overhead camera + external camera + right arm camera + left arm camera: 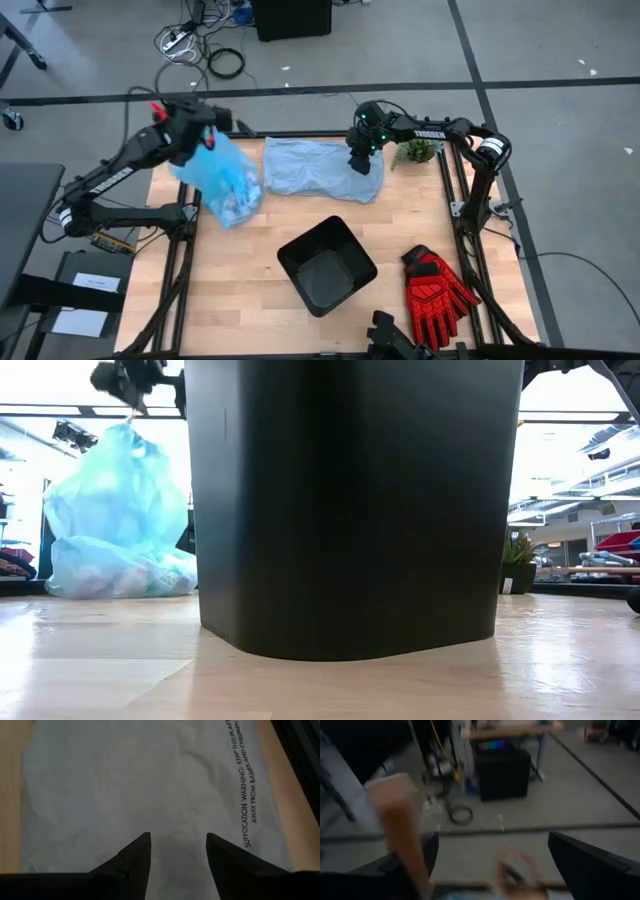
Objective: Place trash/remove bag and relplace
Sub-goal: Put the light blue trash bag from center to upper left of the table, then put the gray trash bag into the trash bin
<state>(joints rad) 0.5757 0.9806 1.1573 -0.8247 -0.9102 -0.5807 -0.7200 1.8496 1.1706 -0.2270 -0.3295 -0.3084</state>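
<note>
A: High view first: the left gripper (207,135) sits at about ten o'clock on the table (250,290), at the gathered top of the bright blue bag (225,178). The left wrist view shows its fingers spread wide with floor and a blurred tan shape between them, so I see no grip.

B: And the right gripper (363,160)?

A: Around one o'clock, fingers partly spread just above the pale grey-blue bag (125,785), which lies flat. Only the right wrist view shows the suffocation warning printed on it.

B: What's inside things?

A: The low view shows pale paper wads (105,575) heaped in the bottom of the blue bag, which stands tall. The black bin (326,264), near six o'clock from centre, looks bare inside from above; low down it blocks most of the table.

B: Anything else?

A: Red gloves (436,285) at four o'clock, a small plant (417,151) at one.
</note>
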